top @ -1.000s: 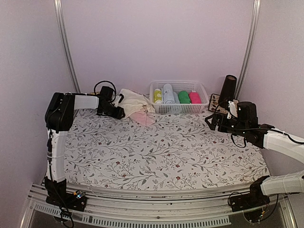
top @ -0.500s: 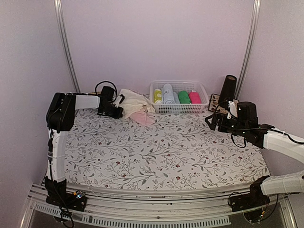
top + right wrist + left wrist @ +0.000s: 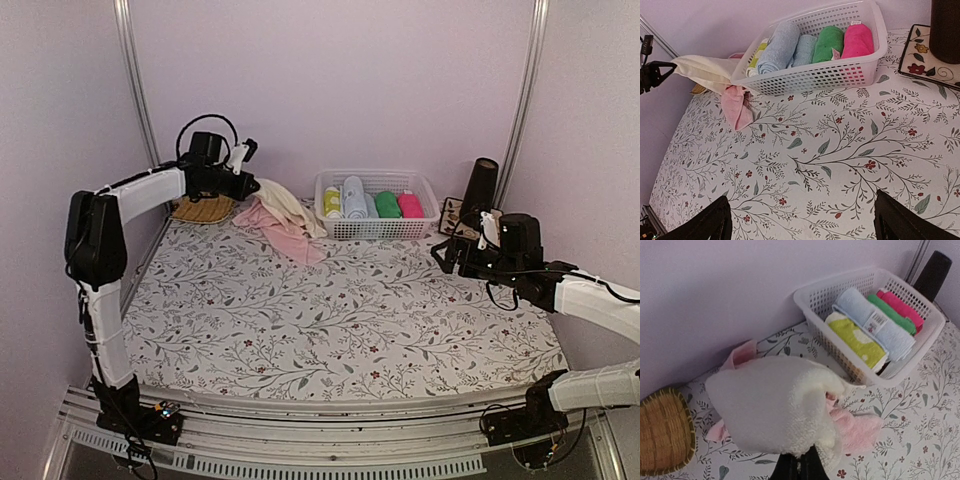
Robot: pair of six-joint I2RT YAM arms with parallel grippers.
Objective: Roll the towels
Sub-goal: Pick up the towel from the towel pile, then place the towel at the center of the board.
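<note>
My left gripper [image 3: 249,185] [image 3: 800,467] is shut on an edge of the cream towel [image 3: 287,206] [image 3: 775,405], which hangs lifted above the table at the back left. The pale pink towel [image 3: 284,232] [image 3: 860,431] lies crumpled on the floral cloth beneath it, partly covered by the cream one. In the right wrist view the cream towel [image 3: 705,72] stretches out left of the basket, with the pink towel [image 3: 737,107] below. My right gripper [image 3: 441,257] [image 3: 802,220] hovers open over the table's right side, with nothing between its fingers.
A white basket [image 3: 376,229] [image 3: 805,295] [image 3: 805,82] with several rolled towels stands at the back centre. A woven straw basket [image 3: 203,209] [image 3: 662,435] sits in the back left corner. A black cylinder [image 3: 484,184] and a patterned tray [image 3: 927,62] are at the back right.
My left gripper has shut on the cream towel and risen toward the back, lifting it off the pink towel and uncovering the straw basket. The right arm has not moved.
</note>
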